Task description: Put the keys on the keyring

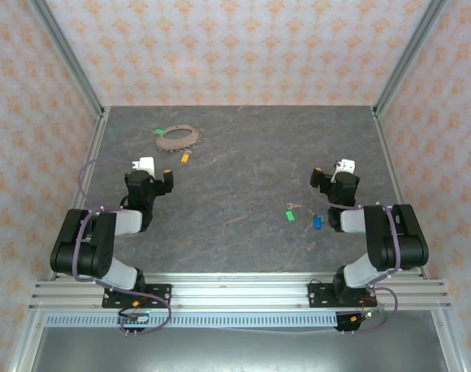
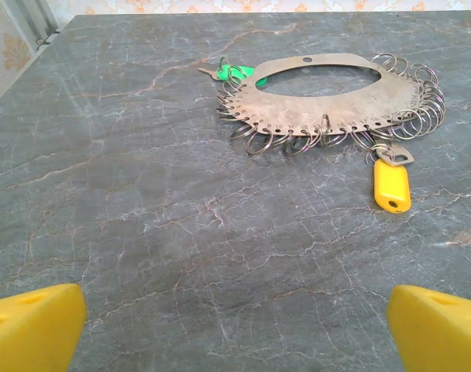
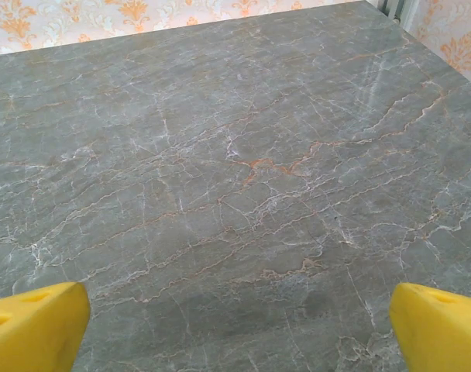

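The keyring (image 1: 179,138) lies flat at the far left of the table, a thin tan plate (image 2: 328,97) fringed with many small wire rings. A yellow-tagged key (image 2: 392,186) lies at its near right edge and seems hooked on one ring. A green-tagged key (image 2: 235,74) sits at its far left edge. Two loose keys lie near the right arm: one green-tagged (image 1: 290,213), one blue-tagged (image 1: 317,222). My left gripper (image 2: 235,329) is open, a short way in front of the keyring, with bare table between its yellow fingers (image 2: 34,325). My right gripper (image 3: 239,329) is open over bare table.
The grey marble-patterned table (image 1: 243,170) is boxed in by patterned walls and metal frame posts (image 1: 73,62). In the top view the left gripper (image 1: 154,172) and right gripper (image 1: 334,172) stand well apart, with open tabletop between them.
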`<move>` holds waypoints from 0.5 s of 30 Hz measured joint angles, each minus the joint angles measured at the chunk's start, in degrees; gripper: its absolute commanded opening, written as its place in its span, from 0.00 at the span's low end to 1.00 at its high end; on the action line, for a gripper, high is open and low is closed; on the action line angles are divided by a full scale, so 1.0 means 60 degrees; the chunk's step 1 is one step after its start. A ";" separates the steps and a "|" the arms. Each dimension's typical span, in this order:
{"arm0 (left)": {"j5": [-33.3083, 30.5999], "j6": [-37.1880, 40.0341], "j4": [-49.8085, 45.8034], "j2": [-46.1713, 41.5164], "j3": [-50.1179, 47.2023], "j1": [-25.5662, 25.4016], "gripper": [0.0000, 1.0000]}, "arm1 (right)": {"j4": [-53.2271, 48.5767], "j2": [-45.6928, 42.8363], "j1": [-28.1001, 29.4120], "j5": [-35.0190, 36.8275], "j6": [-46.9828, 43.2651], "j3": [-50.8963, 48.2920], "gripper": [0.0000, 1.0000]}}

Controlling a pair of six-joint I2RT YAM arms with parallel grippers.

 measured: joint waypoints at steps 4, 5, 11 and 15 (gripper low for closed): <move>0.0000 0.0000 0.0000 0.0000 0.0000 0.0000 1.00 | 0.0000 0.0000 0.0000 -0.0062 0.0000 0.0000 0.99; 0.0000 0.0000 0.0000 0.0000 0.0000 0.0000 1.00 | 0.0000 0.0000 0.0000 -0.0066 0.0000 0.0000 0.99; 0.0000 0.0000 0.0000 0.0000 0.0000 0.0000 1.00 | -0.0004 0.0000 0.0000 -0.0095 0.0004 0.0000 0.99; 0.0000 0.0000 0.0000 0.0000 0.0000 0.0000 1.00 | -0.0025 0.0000 0.0000 -0.0091 0.0004 0.0004 0.99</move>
